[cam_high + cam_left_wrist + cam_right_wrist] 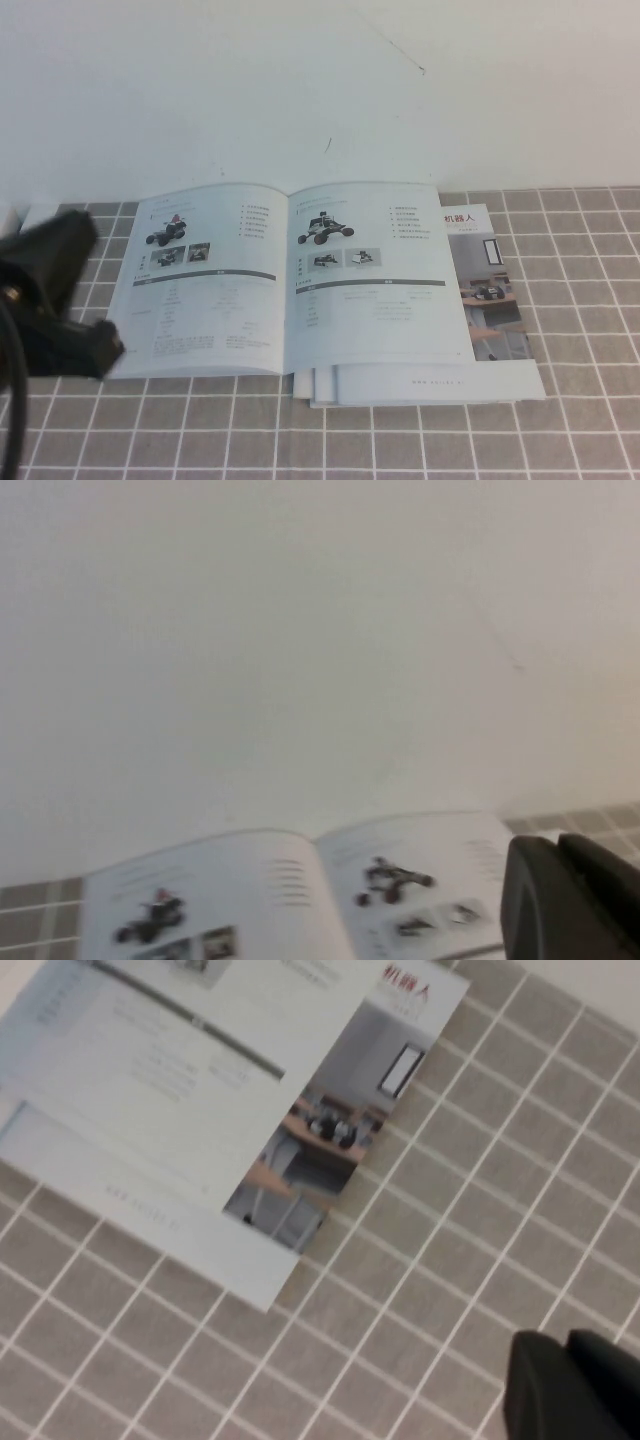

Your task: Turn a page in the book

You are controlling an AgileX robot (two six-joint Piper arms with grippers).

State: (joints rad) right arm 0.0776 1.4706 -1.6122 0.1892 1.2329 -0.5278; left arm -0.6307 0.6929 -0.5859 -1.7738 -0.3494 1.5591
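while the book lies open and flat on the grey tiled desk, no page is lifted, so this reads as the approach step, turn not begun. left tool hangs high at the desk's left side, just beside the book's left edge, near its front corner; can't tell if its fingers are apart or together. right tool is out of the high view, hovering over bare tiles to the right of the stack, fingers together, holding nothing. book sits mid-desk near the wall, on top of a magazine with red characters and a room photo, plus loose sheets poking out at the front. both visible pages are thin, white, glossy, with small vehicle photos, text columns, dark bars. next move likely calls for catching only the top leaf at an outer edge; glossy leaves could slip or come up doubled.
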